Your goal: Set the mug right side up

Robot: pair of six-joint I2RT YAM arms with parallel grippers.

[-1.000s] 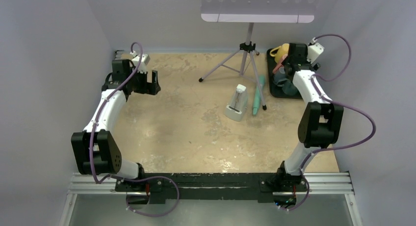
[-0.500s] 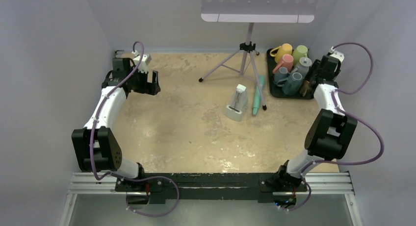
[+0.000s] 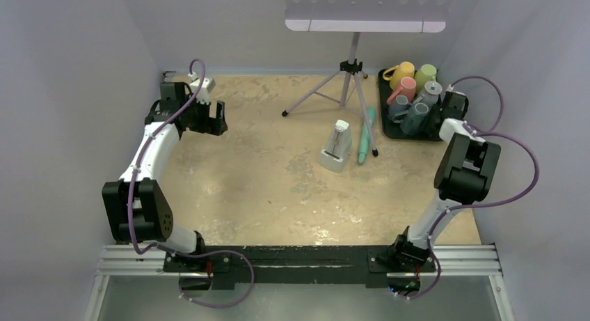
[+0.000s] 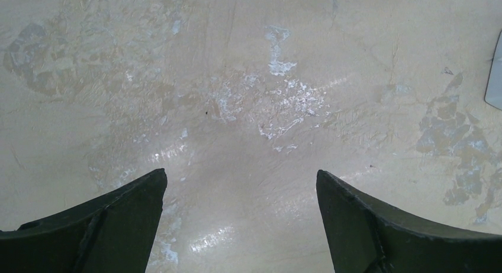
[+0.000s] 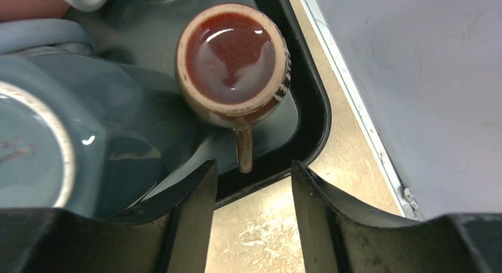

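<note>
Right claw (image 5: 253, 171) half-narrowed, empty, low over tray (image 5: 314, 131), closing around mug handle | mug (image 5: 231, 54) standing mouth up

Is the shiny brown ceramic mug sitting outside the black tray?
No, the shiny brown ceramic mug sits inside the black tray, near its corner.

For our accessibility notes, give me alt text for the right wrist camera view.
A brown mug sits in a black tray, handle toward the camera, lined up between the parted jaws of the right gripper. A grey-blue mug sits to its left.
</note>
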